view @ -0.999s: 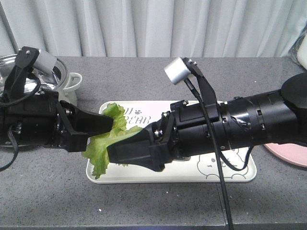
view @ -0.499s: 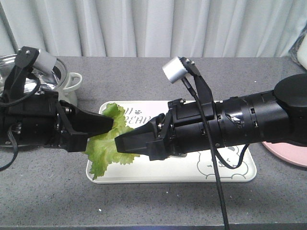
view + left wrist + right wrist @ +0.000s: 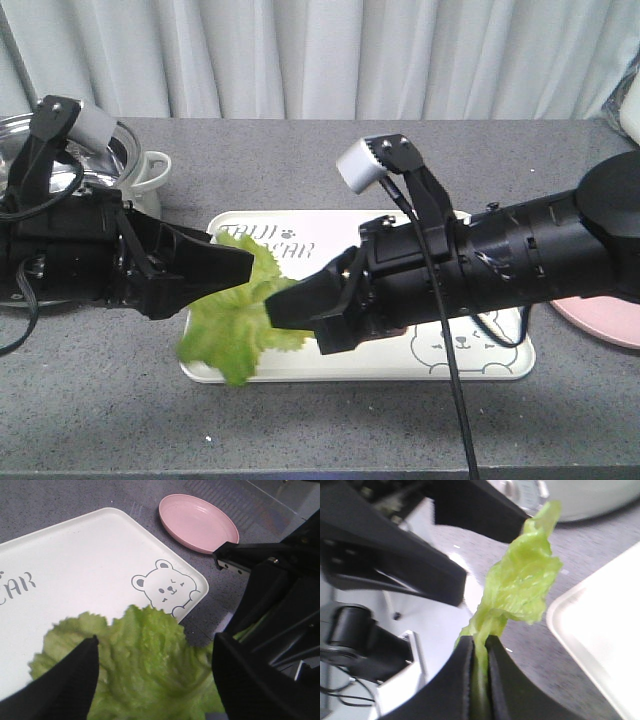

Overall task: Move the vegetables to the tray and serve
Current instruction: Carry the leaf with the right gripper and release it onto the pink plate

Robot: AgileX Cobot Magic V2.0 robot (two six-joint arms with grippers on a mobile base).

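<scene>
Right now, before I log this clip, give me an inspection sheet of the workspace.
Surface: grey speckled counter.
Job's things: lettuce leaf held over the near left corner of the tray.
Clutter: pink plate right of tray; lidded pot back left.
Grippers: right gripper shut on the leaf; left gripper open, fingers either side of it.
Cables: black cable hangs across the tray.
Surroundings: pale curtain behind.

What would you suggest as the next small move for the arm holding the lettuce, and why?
Probably shift the right gripper a little further in over the tray before lowering. Its jaws are shut on the lettuce leaf, which hangs partly past the tray's near left edge, so releasing here might drop it half on the counter. The left gripper has open jaws.
</scene>
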